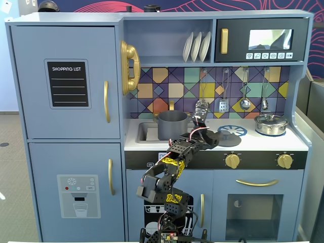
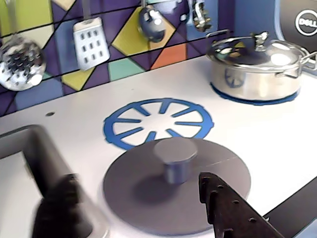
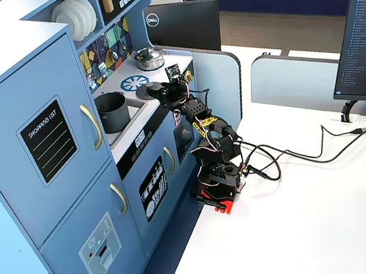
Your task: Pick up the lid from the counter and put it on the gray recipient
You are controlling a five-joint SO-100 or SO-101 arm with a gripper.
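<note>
The lid (image 2: 148,198) is a flat dark-gray disc with a round knob (image 2: 174,157). It lies flat on the white counter, just in front of the blue burner mark (image 2: 158,121). My gripper (image 2: 136,181) is open and low over the lid. The right finger (image 2: 230,210) is beside the knob, and the left finger (image 2: 62,208) is blurred, off the lid's left rim. The fingers do not touch the knob. The tall gray pot (image 1: 172,124) stands in the sink, left of the gripper (image 1: 217,137) in a fixed view. Pot (image 3: 112,111) and lid (image 3: 153,86) also show in a fixed view.
A shiny steel pot with its own lid (image 2: 257,64) stands on the far-right burner. Utensils (image 2: 89,42) hang on the tiled back wall. The sink's edge (image 2: 34,148) lies left of the lid. Knobs (image 1: 232,160) line the counter's front.
</note>
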